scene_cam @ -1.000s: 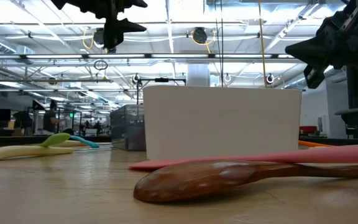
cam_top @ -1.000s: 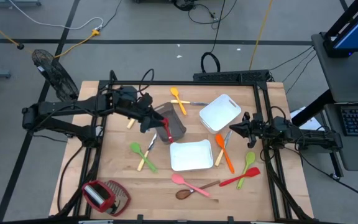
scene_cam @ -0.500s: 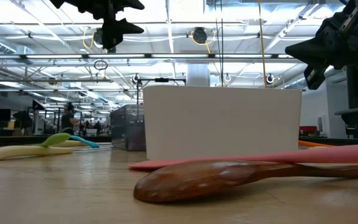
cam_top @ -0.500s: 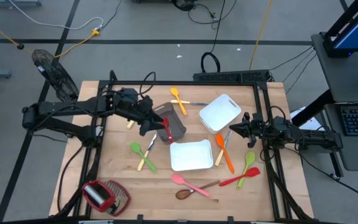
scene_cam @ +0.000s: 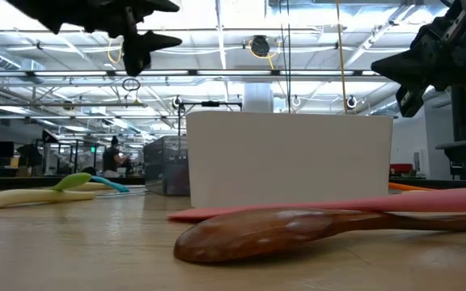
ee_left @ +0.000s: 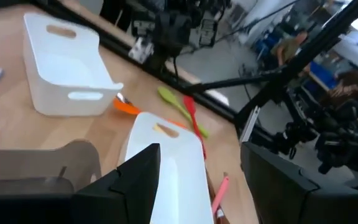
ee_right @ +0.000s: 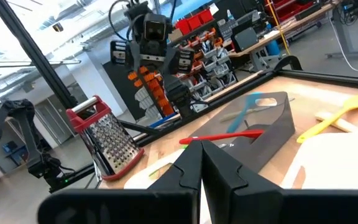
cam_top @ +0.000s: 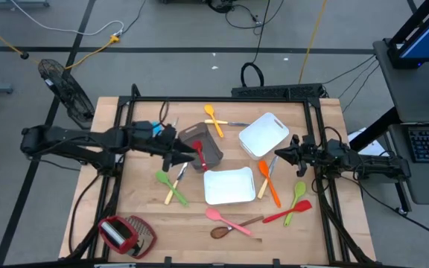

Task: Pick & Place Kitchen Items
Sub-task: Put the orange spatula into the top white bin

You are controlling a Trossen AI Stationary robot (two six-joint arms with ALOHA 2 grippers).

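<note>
My left gripper [cam_top: 185, 157] is open and empty, beside the left side of the grey bin [cam_top: 205, 147]; its two fingers [ee_left: 135, 180] stand wide apart in the left wrist view. A red utensil [cam_top: 198, 154] lies in the bin and also shows in the right wrist view [ee_right: 229, 135]. My right gripper [cam_top: 278, 155] is shut and empty, above the table's right part, near an orange spatula [cam_top: 268, 181]. A yellow spatula [cam_top: 213, 115], green spoons [cam_top: 299, 193], a red spatula [cam_top: 289, 214], a pink spoon [cam_top: 220, 217] and a wooden spoon [cam_top: 226, 230] lie flat on the table.
Two white trays stand on the table, one far right of centre [cam_top: 264, 135] and one at the middle [cam_top: 228, 186]. A green spoon and pale-handled utensils [cam_top: 171, 183] lie near my left gripper. A red grater [cam_top: 125, 233] lies at the near left corner.
My left gripper has moved a little toward the table's near side, still beside the bin. It has turned a little and is nearly level. The red utensil stays in the bin.
</note>
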